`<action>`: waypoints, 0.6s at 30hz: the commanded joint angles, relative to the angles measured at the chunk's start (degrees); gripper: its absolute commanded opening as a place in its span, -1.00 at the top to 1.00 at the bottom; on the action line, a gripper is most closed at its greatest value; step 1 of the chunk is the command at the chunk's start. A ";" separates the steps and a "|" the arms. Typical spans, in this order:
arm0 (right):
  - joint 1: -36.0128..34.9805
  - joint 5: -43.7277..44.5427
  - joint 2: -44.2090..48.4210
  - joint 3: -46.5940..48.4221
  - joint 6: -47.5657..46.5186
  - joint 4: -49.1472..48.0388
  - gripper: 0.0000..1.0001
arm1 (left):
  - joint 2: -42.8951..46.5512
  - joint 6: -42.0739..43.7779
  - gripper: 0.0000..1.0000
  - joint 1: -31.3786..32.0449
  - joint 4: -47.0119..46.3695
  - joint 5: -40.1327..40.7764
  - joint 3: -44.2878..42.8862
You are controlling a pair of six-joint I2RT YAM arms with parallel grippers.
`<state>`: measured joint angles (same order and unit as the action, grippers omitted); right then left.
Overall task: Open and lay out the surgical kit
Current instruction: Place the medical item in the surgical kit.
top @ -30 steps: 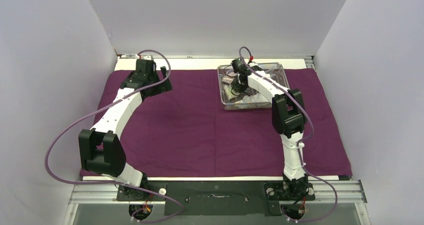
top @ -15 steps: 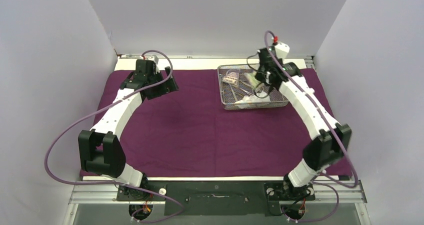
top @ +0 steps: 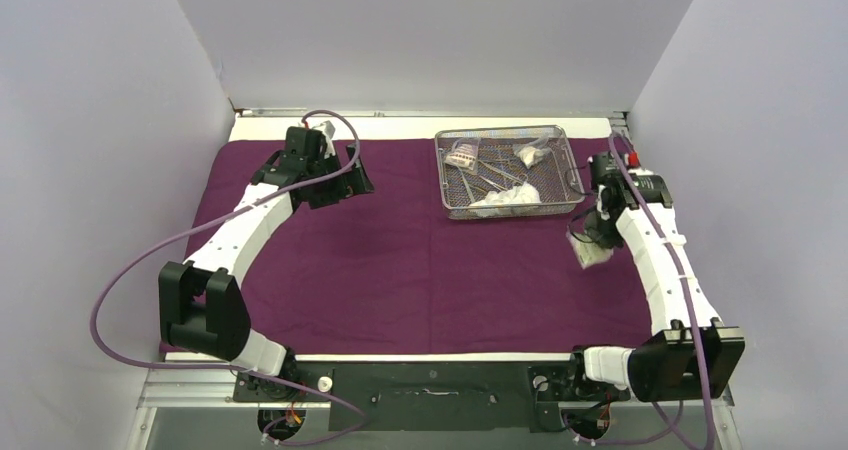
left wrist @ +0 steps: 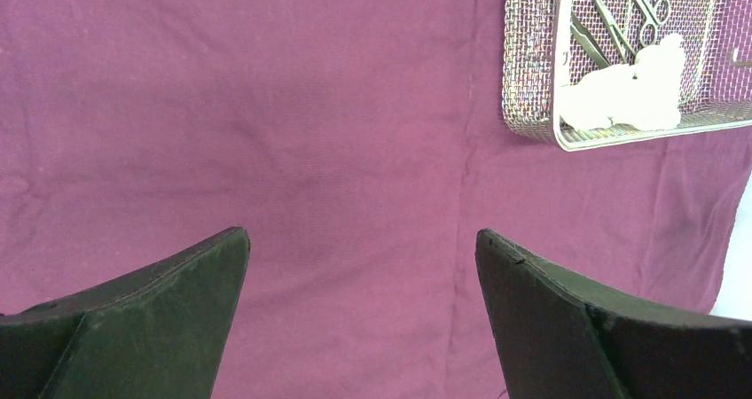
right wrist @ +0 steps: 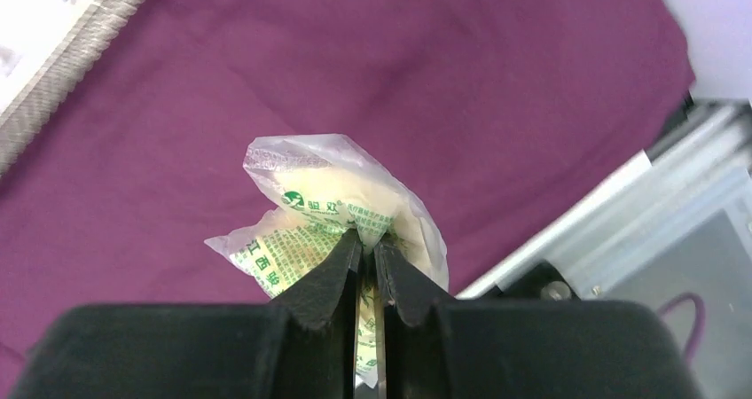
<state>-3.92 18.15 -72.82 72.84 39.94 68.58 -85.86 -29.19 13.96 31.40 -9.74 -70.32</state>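
The dark purple cloth wrap (top: 400, 260) lies spread flat over the table. The silver wire-mesh tray (top: 447, 206) stands at its back right, holding steel forceps (top: 490, 173), a white gauze wad (top: 508, 198) and clear packets (top: 462, 157). My right gripper (top: 592, 248) is shut on a clear plastic packet with green print (right wrist: 337, 213), held above the cloth to the right of the tray. My left gripper (top: 345, 182) is open and empty over the cloth at the back left; the tray also shows in the left wrist view (left wrist: 532, 80).
White walls close in the left, back and right sides. The cloth's right edge (top: 690, 300) lies near the right wall. A metal rail (top: 430, 380) with the arm bases runs along the near edge; it shows in the right wrist view (right wrist: 621, 213).
My right gripper has lifted the green-printed packet out of the tray and swung it right and nearer, over the cloth. My left gripper has drifted right toward the middle.
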 commanded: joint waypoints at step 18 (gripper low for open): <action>29.06 -13.14 11.80 -32.23 1.15 -15.98 0.89 | 2.29 -0.62 -0.94 0.37 -0.82 0.64 0.22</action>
<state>22.87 9.34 -61.95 43.57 41.85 60.62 -85.14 -29.56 14.17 31.48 -9.63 -69.89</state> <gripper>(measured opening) 0.056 0.970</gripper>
